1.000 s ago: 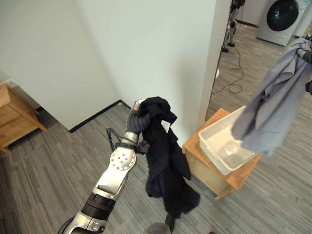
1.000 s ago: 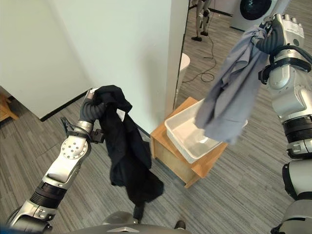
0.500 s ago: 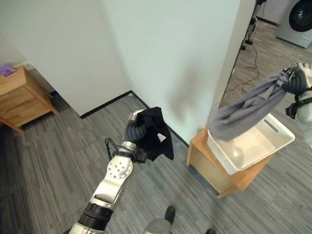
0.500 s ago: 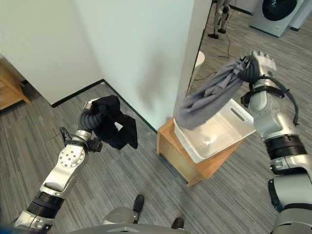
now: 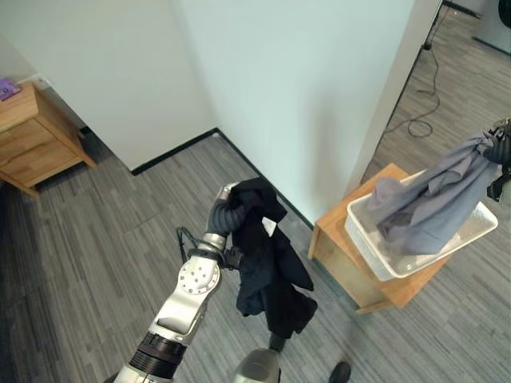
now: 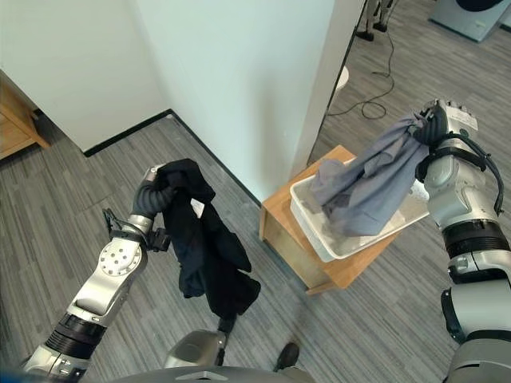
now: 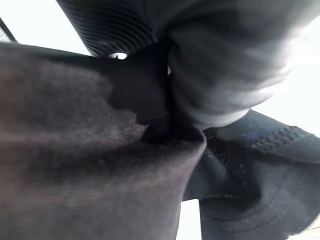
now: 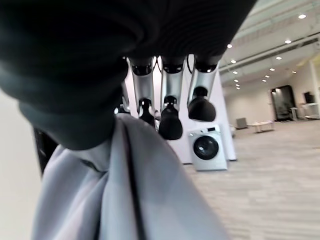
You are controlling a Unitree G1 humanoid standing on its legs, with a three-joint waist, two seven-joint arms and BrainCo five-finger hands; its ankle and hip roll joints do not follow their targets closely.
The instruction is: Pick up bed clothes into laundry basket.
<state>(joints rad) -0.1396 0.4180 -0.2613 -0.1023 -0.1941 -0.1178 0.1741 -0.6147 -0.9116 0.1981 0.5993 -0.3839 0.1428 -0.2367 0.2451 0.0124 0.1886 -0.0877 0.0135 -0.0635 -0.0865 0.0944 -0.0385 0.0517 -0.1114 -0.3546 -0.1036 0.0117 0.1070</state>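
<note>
My left hand (image 5: 226,211) is held up at chest height and is shut on a black garment (image 5: 270,267), which hangs down from it toward the floor. The same dark cloth (image 7: 75,165) is bunched against the palm in the left wrist view. At the right, my right hand (image 6: 445,132) is shut on a grey garment (image 6: 369,185). In its wrist view the dark-tipped fingers (image 8: 170,117) curl over the grey cloth (image 8: 125,200). The grey garment's lower part lies inside a white plastic basket (image 5: 361,242), which stands on a low wooden table (image 5: 334,254).
A white partition wall (image 5: 303,88) ends in a corner just behind the wooden table. A wooden nightstand (image 5: 32,132) stands at the far left. A cable (image 5: 415,120) lies on the floor past the wall. A washing machine (image 8: 206,147) stands far off.
My right hand has come down and the grey garment now sags into the white basket. The black garment, swung up half a second ago, hangs straight down again. The camera has shifted.
</note>
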